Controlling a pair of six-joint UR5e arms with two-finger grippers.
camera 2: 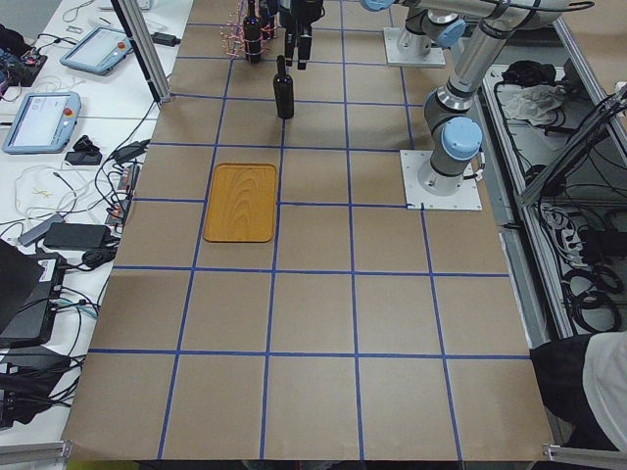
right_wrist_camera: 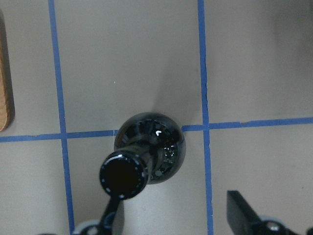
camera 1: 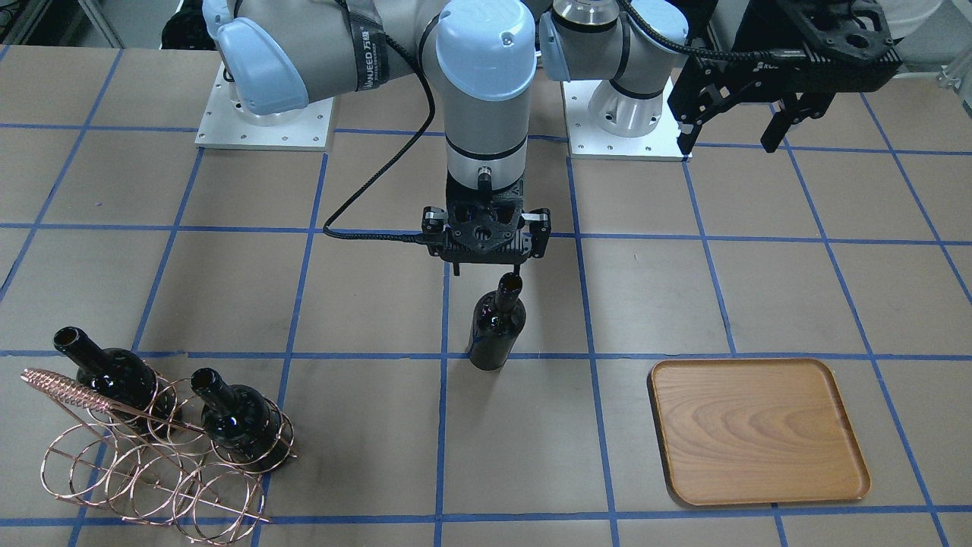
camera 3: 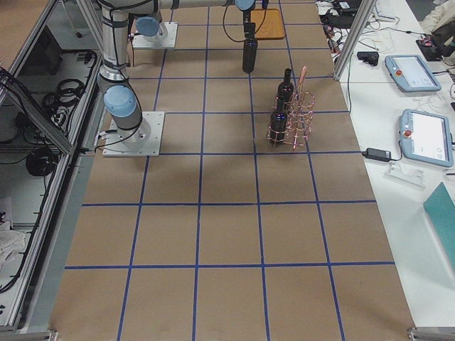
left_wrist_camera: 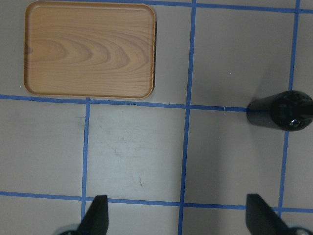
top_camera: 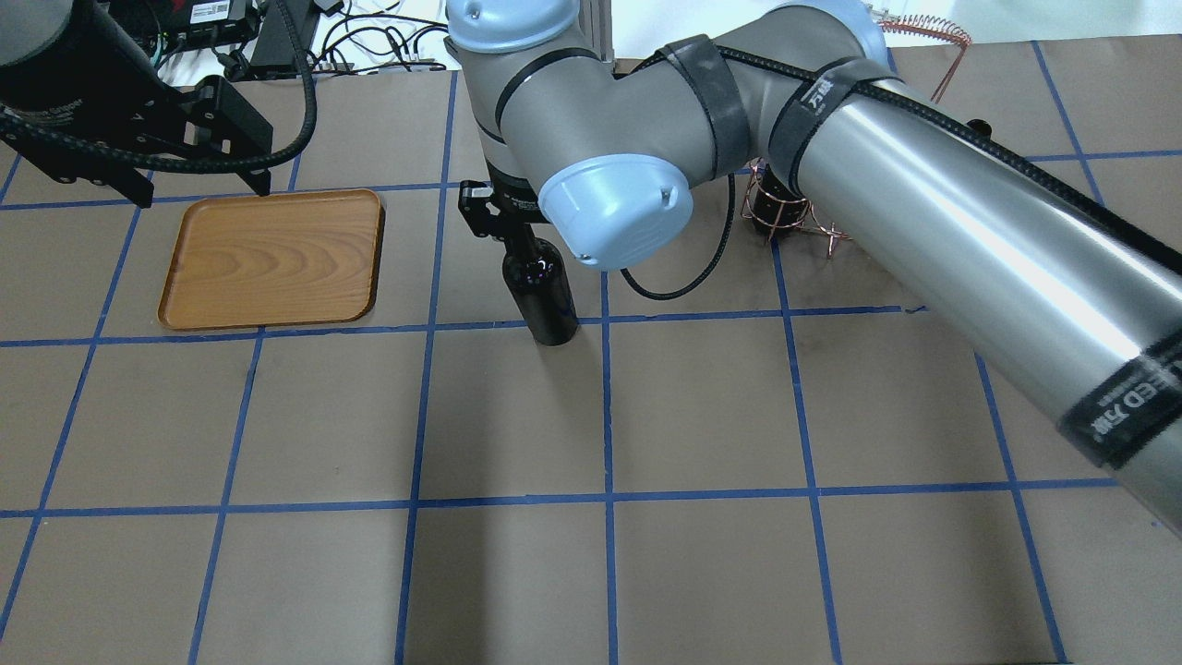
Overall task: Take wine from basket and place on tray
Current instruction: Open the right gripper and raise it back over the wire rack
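the wine [camera 1: 497, 323] stood tilted on the counter [camera 1: 364, 456], near its middle, with its base on one of the blue tape lines [camera 1: 364, 355]. all clock directions here are read in the front-facing view, from the wine.

at 12 o'clock, right above the round mouth, hung the right end effector [camera 1: 487, 267], pointing straight down. its jaws were spread wide and held nothing. in the right wrist view the mouth lay close against one finger [right_wrist_camera: 111, 215] while the other finger [right_wrist_camera: 242, 208] was well apart from it; whether the near finger touched the neck could not be told.

the tray [camera 1: 759, 429] lay flat at about 4 o'clock, apart from the wine, with a tape line on the counter between them. the basket [camera 1: 152, 479] sat at about 8 o'clock, near the counter's edge, with two other bottles [camera 1: 114, 372] leaning in its rings, necks pointing up and toward the robot.

the left end effector [camera 1: 730, 140] hovered at about 2 o'clock, raised off the counter on the robot side of the tray, its jaws also parted and holding nothing.

a black cable [camera 1: 357, 220] looped down beside the right wrist at about 10 o'clock. in the overhead view the right arm [top_camera: 923, 212] covered most of the basket and part of the wine's neck.
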